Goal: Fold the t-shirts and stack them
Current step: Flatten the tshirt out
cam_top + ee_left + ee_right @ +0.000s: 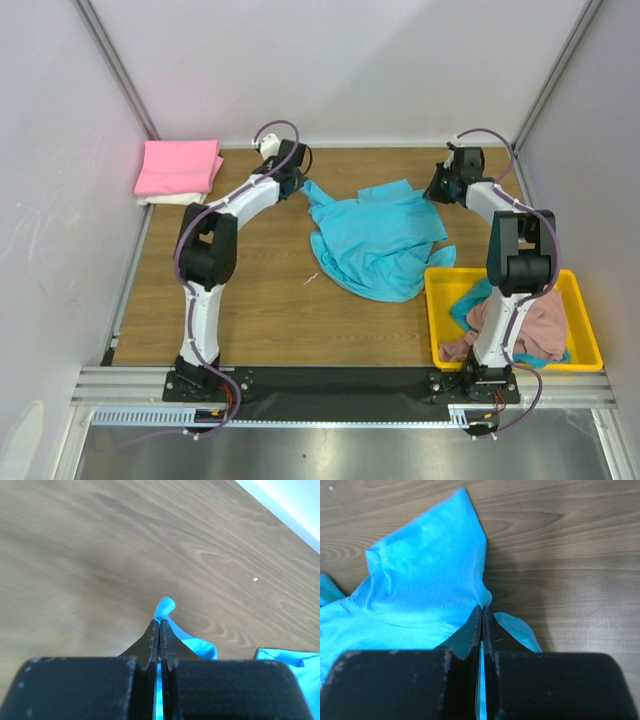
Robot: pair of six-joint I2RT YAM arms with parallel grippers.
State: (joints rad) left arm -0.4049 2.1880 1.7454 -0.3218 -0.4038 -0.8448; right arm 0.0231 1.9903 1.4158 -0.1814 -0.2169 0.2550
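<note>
A light blue t-shirt (375,240) lies crumpled on the wooden table, spread between the two arms at the far side. My left gripper (297,183) is shut on its left corner; the blue cloth (164,609) pokes out beyond the closed tips (159,625). My right gripper (437,190) is shut on the shirt's right corner, with cloth (425,580) fanning out to the left of the closed tips (482,611). A folded pink t-shirt (178,166) lies on a cream one at the far left corner.
A yellow bin (580,300) at the near right holds a dusty pink garment (540,325) and a blue one (468,305). White walls enclose the table on three sides. A small white speck (312,277) lies on the wood.
</note>
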